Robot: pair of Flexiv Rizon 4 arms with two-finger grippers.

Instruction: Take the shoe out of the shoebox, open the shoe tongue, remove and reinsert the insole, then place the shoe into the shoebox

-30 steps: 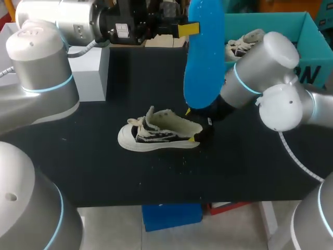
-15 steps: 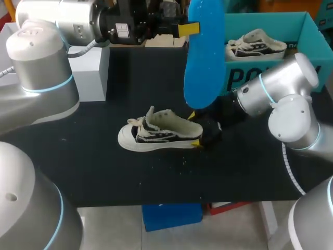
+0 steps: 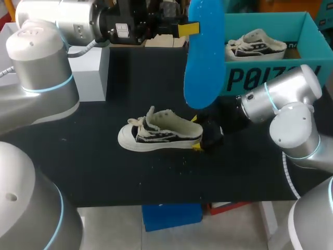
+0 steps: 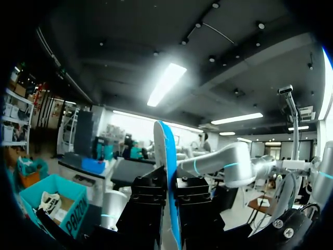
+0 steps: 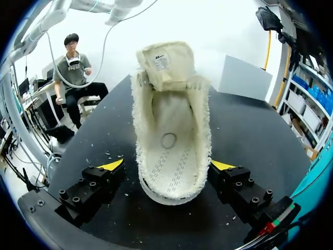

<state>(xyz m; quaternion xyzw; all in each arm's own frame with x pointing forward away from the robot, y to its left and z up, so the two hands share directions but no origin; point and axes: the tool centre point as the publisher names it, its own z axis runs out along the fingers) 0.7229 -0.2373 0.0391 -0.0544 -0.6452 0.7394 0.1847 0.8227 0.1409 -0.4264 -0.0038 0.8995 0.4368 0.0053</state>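
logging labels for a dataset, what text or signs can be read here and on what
Front wall of the teal cardboard shoebox: large black brand lettering, its end hidden behind the right arm; not read off here.
Tongue label of the cream canvas shoe: print too small to read.
Inside that shoe: a round stamp, unreadable.
Wrist of the left arm: small white stickers, too small to read.

Bright ceiling strip lights (image 4: pixel 165 83) glare overhead, lighting the black table (image 3: pixel 250 172) evenly with faint shadows.
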